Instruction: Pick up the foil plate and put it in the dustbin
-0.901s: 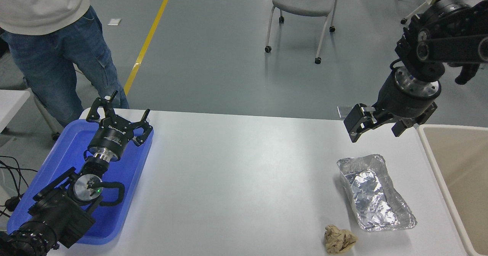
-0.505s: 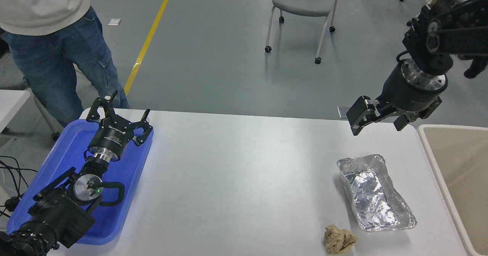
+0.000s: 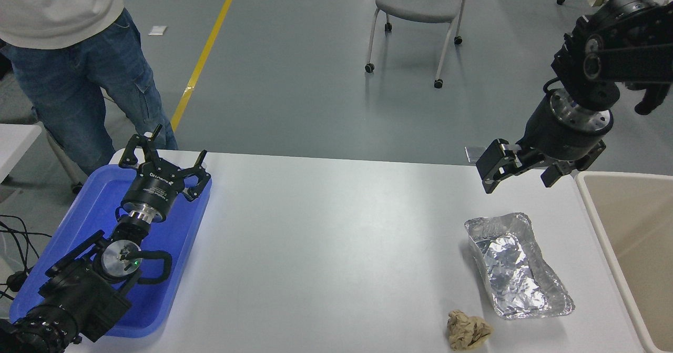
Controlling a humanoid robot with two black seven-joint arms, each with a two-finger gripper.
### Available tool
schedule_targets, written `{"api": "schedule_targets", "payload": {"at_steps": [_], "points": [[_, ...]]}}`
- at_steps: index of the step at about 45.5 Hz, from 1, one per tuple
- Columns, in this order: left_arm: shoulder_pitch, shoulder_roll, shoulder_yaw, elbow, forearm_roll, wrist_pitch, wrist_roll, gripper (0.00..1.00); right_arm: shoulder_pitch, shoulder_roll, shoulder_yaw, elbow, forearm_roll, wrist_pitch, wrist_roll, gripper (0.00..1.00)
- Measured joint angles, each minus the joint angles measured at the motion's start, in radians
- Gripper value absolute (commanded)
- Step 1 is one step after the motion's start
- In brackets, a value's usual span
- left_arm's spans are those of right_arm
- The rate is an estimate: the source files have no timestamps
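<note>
The foil plate [image 3: 517, 266], crinkled silver with a raised rim, lay on the white surface [image 3: 336, 237] near its right edge, below and well apart from the right claw [image 3: 520, 168], which hung open and empty. Beside it, the beige-lined dustbin [image 3: 631, 248] was cut off at the frame edge. The left claw [image 3: 164, 158] rested open over a blue tray [image 3: 173, 248].

The white tabletop [image 3: 336, 237] carries a blue tray [image 3: 173, 248] at its left edge, a foil plate [image 3: 515, 266] near the right, and a brown paper ball [image 3: 468, 331] just beside the plate.
</note>
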Motion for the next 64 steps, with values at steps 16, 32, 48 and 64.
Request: {"api": "schedule_targets", "payload": {"at_steps": [16, 32, 48, 64], "points": [[0.0, 0.0, 0.001, 0.0, 0.0, 0.0, 0.0, 1.0, -0.002, -0.006, -0.016, 0.0, 0.0, 0.0, 0.0, 1.0], [0.0, 0.0, 0.001, 0.0, 0.0, 0.001, 0.0, 1.0, -0.036, -0.027, -0.039, 0.002, 0.001, 0.0, 0.001, 1.0], [0.0, 0.0, 0.001, 0.0, 0.0, 0.001, 0.0, 1.0, -0.153, -0.114, -0.038, -0.018, -0.023, -0.011, -0.001, 1.0], [0.0, 0.0, 0.0, 0.0, 0.0, 0.001, 0.0, 1.0, -0.334, -0.186, 0.056, -0.042, -0.303, -0.17, -0.003, 1.0]]}}
